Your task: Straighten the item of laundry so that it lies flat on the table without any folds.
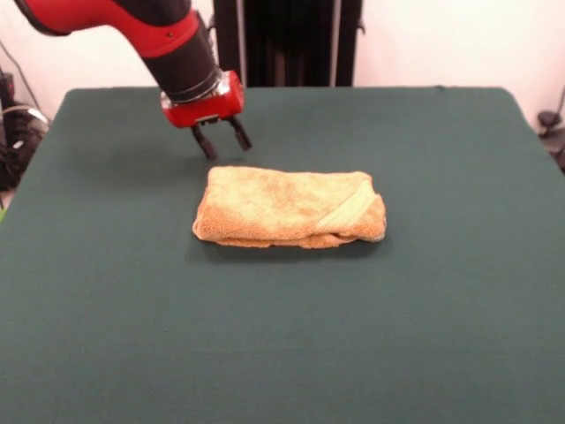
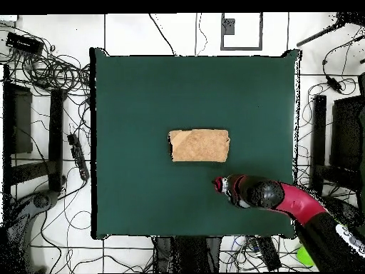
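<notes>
Towel (image 1: 289,208) sits folded into a thick oblong near the middle of the bench (image 1: 282,353), its pale band (image 1: 347,209) wrapped round one end. Hanging just behind its far corner, the gripper (image 1: 222,139) has its jaws apart and empty. My worry: a pinch there could catch every layer at once and drag the whole bundle instead of opening it, or bunch it further.
</notes>
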